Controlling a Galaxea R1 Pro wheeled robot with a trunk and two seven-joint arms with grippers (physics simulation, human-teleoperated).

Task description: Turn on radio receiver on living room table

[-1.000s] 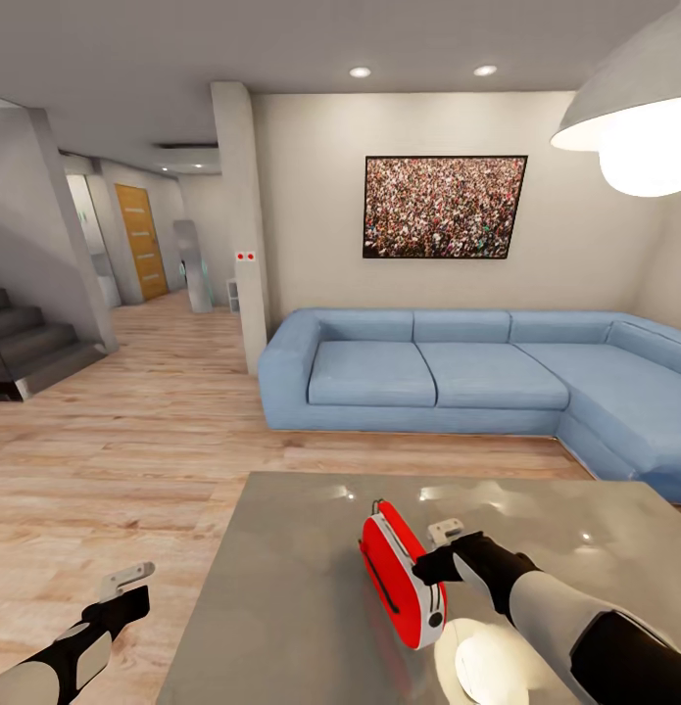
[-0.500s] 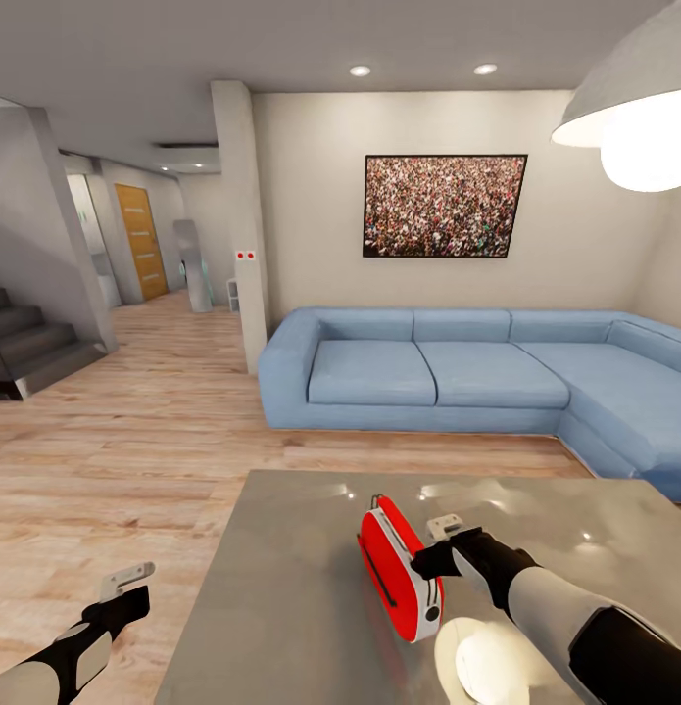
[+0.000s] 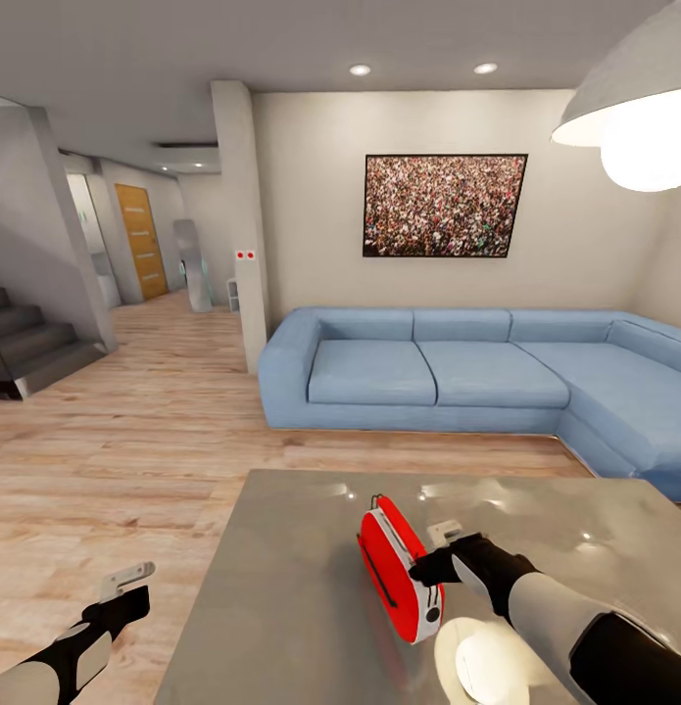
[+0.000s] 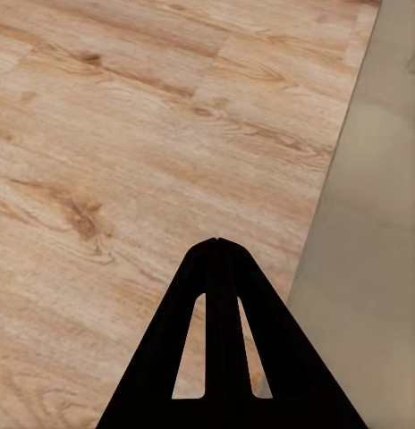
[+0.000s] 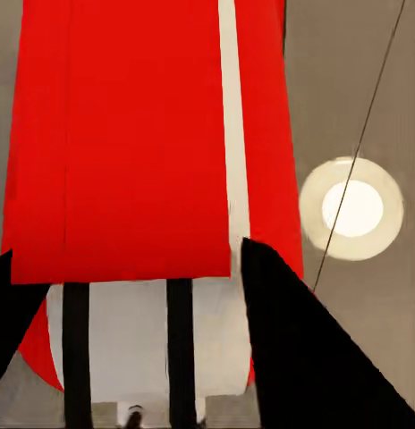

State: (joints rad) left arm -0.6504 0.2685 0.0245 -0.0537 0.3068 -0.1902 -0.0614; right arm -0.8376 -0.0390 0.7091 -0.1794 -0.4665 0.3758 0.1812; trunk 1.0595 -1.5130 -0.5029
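The red radio receiver with white sides stands on edge on the glossy grey table, its thin handle toward the left. My right gripper is right against the radio's right face, open. In the right wrist view the red and white radio lies between the spread black fingers, very close. My left gripper hangs over the wood floor, left of the table; its fingers are shut with nothing in them. The dial is hidden.
A long blue corner sofa stands beyond the table under the framed crowd picture. The white pendant lamp hangs at upper right, its reflection on the tabletop. Stairs and a pillar are at the left.
My right gripper has barely moved against the radio, and the radio has stayed in about the same place. The left arm has stayed put.
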